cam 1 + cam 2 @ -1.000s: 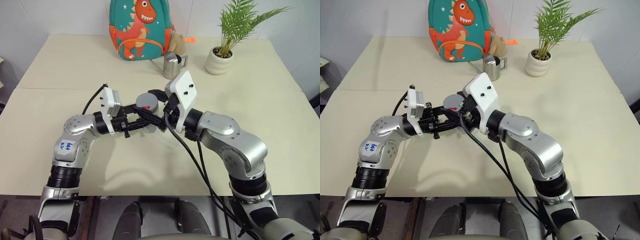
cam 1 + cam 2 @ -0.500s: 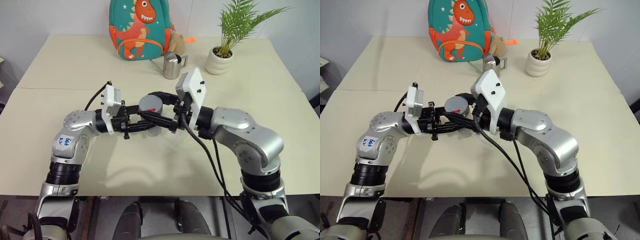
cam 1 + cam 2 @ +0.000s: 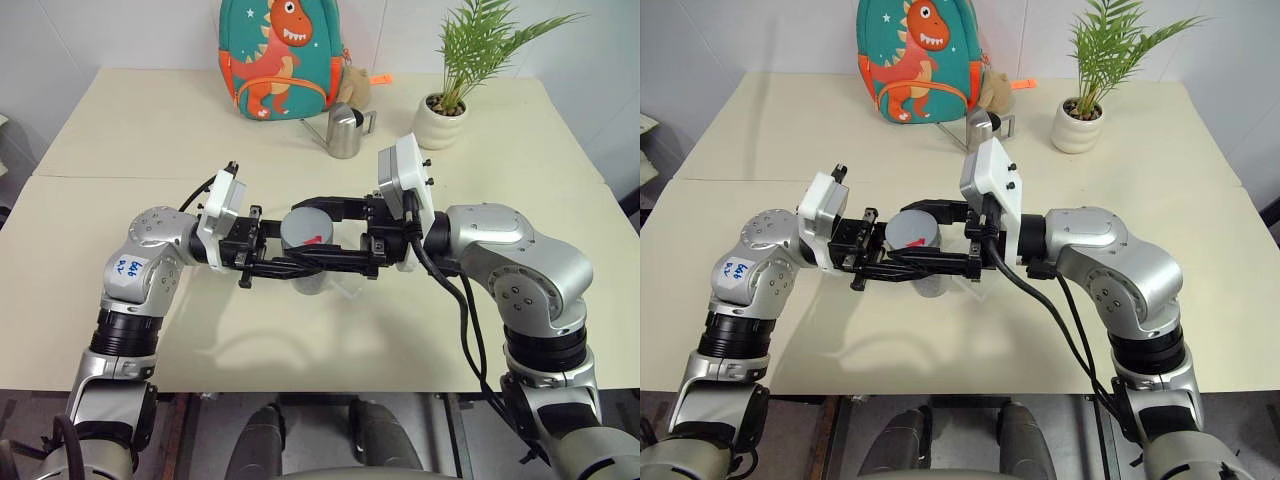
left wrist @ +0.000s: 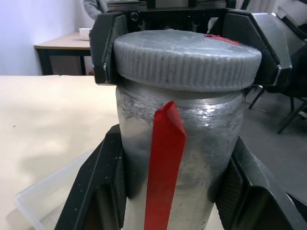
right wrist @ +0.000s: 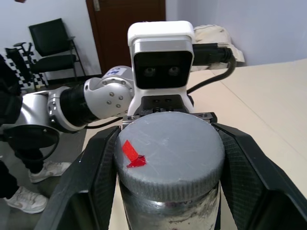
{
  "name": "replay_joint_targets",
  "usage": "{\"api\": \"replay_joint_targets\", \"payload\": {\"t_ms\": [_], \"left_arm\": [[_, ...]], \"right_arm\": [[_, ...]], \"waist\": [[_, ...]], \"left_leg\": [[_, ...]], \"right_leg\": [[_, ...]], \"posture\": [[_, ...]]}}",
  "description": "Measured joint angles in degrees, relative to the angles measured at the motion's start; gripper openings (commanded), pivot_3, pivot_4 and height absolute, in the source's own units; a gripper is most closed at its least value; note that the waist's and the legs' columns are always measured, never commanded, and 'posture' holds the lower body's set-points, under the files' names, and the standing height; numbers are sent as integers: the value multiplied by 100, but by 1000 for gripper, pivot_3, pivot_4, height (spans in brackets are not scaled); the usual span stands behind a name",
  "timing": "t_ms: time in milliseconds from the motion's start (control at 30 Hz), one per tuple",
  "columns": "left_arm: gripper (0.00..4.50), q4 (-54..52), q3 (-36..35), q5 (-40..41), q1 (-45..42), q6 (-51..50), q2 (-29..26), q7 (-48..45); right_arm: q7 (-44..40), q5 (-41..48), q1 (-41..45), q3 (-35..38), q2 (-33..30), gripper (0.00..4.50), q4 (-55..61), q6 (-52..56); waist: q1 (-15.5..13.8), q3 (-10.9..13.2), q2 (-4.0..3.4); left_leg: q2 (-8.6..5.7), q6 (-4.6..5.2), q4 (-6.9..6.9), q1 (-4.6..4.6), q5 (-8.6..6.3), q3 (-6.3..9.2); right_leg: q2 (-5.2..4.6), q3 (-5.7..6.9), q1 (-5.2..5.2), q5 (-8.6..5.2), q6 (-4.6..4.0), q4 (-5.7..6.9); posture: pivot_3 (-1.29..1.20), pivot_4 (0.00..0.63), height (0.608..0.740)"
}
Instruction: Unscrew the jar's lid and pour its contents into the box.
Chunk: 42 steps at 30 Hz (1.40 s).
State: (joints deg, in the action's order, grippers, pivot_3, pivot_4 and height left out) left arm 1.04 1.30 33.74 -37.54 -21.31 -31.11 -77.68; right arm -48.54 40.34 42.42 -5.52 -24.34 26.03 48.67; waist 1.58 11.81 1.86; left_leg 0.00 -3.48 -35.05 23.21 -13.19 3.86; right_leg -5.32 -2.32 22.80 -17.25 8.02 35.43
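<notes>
Both wrists now swung level, left fingers [image 4: 100,187] clamping jar [image 4: 177,158], right fingers [image 5: 103,167] clamping lid [image 5: 170,148].

Beige table [image 3: 150,120], white wall [image 3: 120,30], black chair [image 5: 48,40].

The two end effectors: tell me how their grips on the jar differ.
The left end effector clamps the jar around its body, below the cap; the right end effector clamps the lid at the top. The left one reaches in from the robot's left, the right one from its right, so they face each other. Both are shut on their part, with black fingers on either side, holding the jar upright above the table.
</notes>
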Motion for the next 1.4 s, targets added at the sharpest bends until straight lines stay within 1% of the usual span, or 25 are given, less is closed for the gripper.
{"api": "replay_joint_targets", "payload": {"t_ms": [200, 267, 367, 400, 967, 1167, 1400], "left_arm": [[1894, 13, 12, -17, -9, -40, -34, -39], [1894, 12, 12, -24, -9, -42, -53, -59], [1894, 17, -13, -23, -9, -46, -107, -79], [1894, 16, -25, -21, -9, -46, -109, -79], [1894, -41, -24, -12, -5, -31, -156, -210], [1894, -26, -20, -21, -5, 50, -130, -202], [1894, -9, -9, -30, -5, 87, -79, -201]], "right_arm": [[-51, -6, 8, -75, -29, 2576, -88, -105], [-57, -47, 10, -112, -38, 3308, -91, -148], [-140, -93, 10, -274, -53, 4249, -91, -250], [-152, -95, 10, -324, -53, 4480, -93, -253], [-61, -250, 369, -311, 36, 4480, -358, -380], [118, -204, 374, -332, 272, 4480, -357, -310], [363, -306, 386, -435, 391, 4480, -375, -242]], "waist": [[-1, 0, 0], [1, 0, 0], [3, 0, 0], [1, 0, 0], [0, 0, 0], [1, 0, 0], [0, 0, -1]], "left_leg": [[0, 0, 0, 0, 0, 1], [0, 0, 0, 0, 0, 1], [0, 0, 0, 0, 0, 1], [1, 0, 0, 0, 0, 1], [0, 0, 0, 0, 0, 3], [0, 0, 0, 0, 0, 3], [0, 0, 0, 0, 0, 4]], "right_leg": [[0, 0, 0, 0, 0, 0], [0, 0, 0, 0, 0, 1], [1, 1, 0, 0, 0, 1], [0, 0, 0, 0, 0, 1], [0, 1, 0, 0, 0, 1], [0, 2, 0, 0, 0, 3], [0, 2, 0, 0, 0, 3]], "posture": [[0, 150, 740], [0, 150, 740], [0, 150, 740], [0, 150, 740], [0, 150, 740], [0, 150, 740], [0, 150, 740]]}}
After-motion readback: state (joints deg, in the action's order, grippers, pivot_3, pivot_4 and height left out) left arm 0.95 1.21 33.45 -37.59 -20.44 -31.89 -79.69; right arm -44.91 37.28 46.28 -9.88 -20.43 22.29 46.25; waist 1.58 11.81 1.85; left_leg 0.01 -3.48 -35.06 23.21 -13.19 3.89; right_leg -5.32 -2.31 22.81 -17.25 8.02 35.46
